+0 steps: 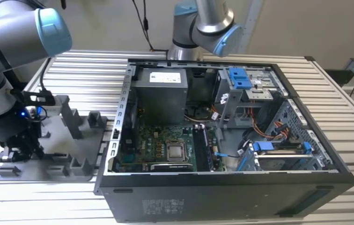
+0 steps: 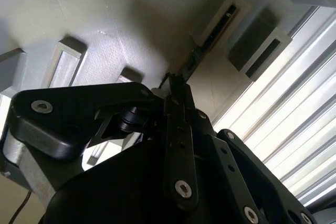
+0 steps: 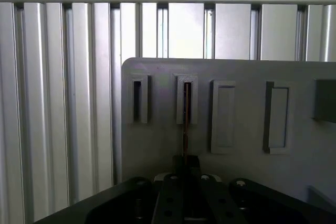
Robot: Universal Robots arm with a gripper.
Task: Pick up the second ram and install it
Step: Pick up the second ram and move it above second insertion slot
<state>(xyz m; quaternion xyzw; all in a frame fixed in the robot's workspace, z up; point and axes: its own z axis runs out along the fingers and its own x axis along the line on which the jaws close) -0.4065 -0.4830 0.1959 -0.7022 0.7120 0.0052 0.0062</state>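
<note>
My gripper (image 1: 18,153) is down on the grey holder tray (image 1: 52,172) at the exterior view's left. The second ram (image 3: 186,109) shows edge-on in both wrist views as a thin dark strip standing in a narrow tray slot. In the second wrist view the ram (image 2: 209,36) runs from that slot back to the black fingertips (image 2: 181,97). The gripper (image 3: 186,165) is shut on the near end of the ram. The ram still sits in its slot.
An open computer case (image 1: 327,161) lies to the exterior view's right of the tray, with the motherboard (image 1: 158,145) and its memory slots (image 1: 203,149) exposed. A second arm (image 1: 201,23) stands behind the case. Upright grey posts (image 1: 70,119) rise from the tray on the slatted metal table (image 1: 89,70).
</note>
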